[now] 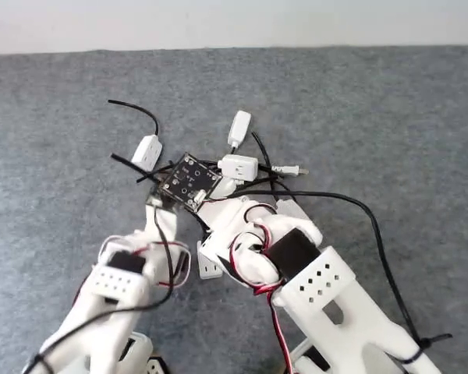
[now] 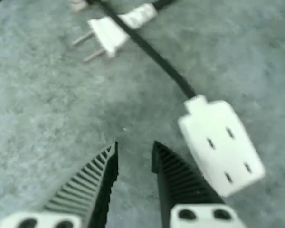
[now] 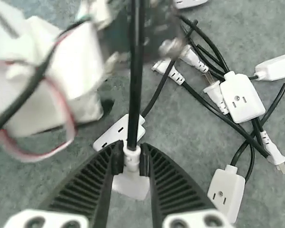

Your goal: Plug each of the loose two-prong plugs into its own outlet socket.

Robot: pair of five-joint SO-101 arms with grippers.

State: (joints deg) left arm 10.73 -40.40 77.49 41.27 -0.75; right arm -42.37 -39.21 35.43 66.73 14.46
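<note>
My right gripper (image 3: 131, 153) is shut on the neck of a white two-prong plug (image 3: 129, 184) whose black cord (image 3: 134, 71) runs up out of the jaws. A white outlet socket (image 3: 118, 135) lies on the carpet just past the fingertips; the same socket (image 1: 210, 263) lies beside the right arm in the high view. My left gripper (image 2: 134, 159) stands open just above the carpet with nothing between its fingers. A white socket (image 2: 222, 145) lies beside it, and a loose plug (image 2: 106, 34) with bare prongs lies farther off.
More white sockets (image 3: 242, 97) (image 3: 226, 190) (image 1: 147, 150) (image 1: 239, 128) and loose plugs (image 3: 213, 91) (image 3: 274, 156) lie among tangled black cords (image 3: 204, 102). The left arm (image 3: 42, 80) is close beside the right gripper. Grey carpet (image 1: 390, 109) stretches all around the cluster.
</note>
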